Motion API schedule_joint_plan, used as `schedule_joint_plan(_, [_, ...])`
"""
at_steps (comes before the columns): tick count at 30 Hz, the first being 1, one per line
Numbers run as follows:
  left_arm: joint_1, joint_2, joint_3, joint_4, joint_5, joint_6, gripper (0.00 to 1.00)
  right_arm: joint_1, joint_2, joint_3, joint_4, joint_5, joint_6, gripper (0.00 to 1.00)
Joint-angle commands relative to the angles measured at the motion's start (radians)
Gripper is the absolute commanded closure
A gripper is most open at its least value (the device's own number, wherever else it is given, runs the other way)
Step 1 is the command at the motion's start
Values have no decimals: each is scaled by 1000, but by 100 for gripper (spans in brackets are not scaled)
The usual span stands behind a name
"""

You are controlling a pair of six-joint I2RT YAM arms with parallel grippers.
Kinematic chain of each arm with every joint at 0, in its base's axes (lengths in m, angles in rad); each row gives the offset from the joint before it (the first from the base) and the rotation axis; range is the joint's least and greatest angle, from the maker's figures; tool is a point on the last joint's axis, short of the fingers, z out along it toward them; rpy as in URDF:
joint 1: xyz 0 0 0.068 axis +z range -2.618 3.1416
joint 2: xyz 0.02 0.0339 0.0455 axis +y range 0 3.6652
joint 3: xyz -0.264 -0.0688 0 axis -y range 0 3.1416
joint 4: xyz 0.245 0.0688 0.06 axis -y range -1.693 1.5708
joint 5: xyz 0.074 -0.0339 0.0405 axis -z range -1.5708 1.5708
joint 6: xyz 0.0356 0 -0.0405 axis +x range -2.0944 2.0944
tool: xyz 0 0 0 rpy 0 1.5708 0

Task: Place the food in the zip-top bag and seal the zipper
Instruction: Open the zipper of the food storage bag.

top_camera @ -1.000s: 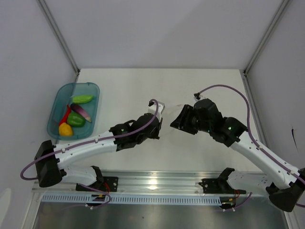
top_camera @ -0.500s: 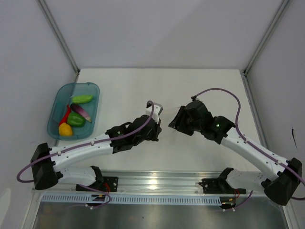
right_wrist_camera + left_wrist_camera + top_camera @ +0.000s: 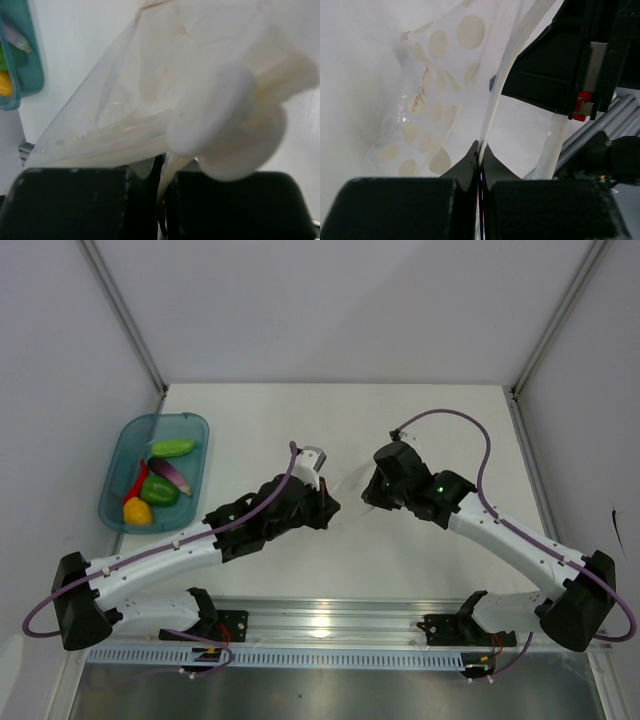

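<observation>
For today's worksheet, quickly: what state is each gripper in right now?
Left gripper: closed, pinching the edge of the clear dotted plastic zip-top bag.
Right gripper: closed on the same bag.

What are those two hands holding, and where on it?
Both the left hand and right hand pinch the clear dotted bag by its edge.

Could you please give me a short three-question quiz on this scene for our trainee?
1. True or false: the small toy vegetables lie in the teal translucent plastic tray.
2. Which pinches the clear, white-dotted plastic bag: A, the left gripper alone; B, the right gripper alone; C, both?
3. In the top view, what colour is the bottommost toy in that tray?
Key: 1 true; 2 C; 3 yellow.
</observation>
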Motion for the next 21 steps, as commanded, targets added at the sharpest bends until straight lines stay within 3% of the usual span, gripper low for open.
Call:
schedule_joint_plan(1, [27, -14, -11, 96, 87, -67, 99, 17, -4, 166, -140, 111, -122, 100])
schedule_joint_plan(7, [53, 79, -20, 245, 331, -117, 99, 40, 93, 392, -387, 224, -265, 100])
schedule_joint_plan(14, [79, 121, -69, 275, 270, -104, 99, 35, 196, 428, -460, 237, -357, 100])
schedule_joint_plan(17, [119, 133, -103, 259, 262, -131, 95, 44, 250, 437, -478, 235, -367, 100])
schedule_joint_plan(21, [157, 95, -193, 287, 241, -174, 100, 70, 291, 480, -472, 263, -394, 100])
